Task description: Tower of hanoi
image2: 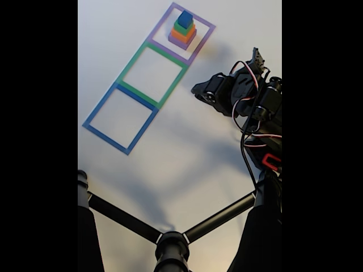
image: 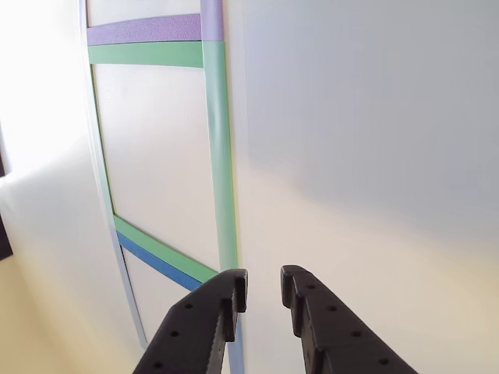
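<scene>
in the fixed view, from the left: a blue tape square (image2: 120,118), a green tape square (image2: 152,75), then a purple tape square (image2: 199,44) holding the stacked tower of hanoi (image2: 182,31), blue cube on top. right of these sits the arm. in the other view the gripper (image: 263,300) hangs over the white table (image: 366,140), fingers slightly parted, holding nothing.

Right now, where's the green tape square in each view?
Other view: green tape square left of centre, one strip running down toward the gripper.
Fixed view: it is the middle of three squares, upper left.
Shared landmark: purple tape bordering it.
</scene>
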You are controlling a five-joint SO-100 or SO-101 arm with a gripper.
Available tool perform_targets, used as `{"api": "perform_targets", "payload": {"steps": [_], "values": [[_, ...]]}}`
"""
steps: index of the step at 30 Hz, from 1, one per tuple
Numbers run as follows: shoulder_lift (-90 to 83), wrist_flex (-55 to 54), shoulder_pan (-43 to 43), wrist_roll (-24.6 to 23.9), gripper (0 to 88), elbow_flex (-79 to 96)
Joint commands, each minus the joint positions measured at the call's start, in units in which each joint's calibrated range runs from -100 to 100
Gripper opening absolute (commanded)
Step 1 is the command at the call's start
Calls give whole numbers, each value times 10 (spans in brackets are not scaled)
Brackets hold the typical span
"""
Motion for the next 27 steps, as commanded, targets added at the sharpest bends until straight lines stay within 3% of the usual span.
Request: {"api": "perform_targets", "payload": {"steps": [1,20,23,27], "values": [[-7,4,-3,-4,9,3],[-7,6,-12,2,9,3],[7,-29,-6,81,9,-4],[69,-81,9,235,9,-62]]}}
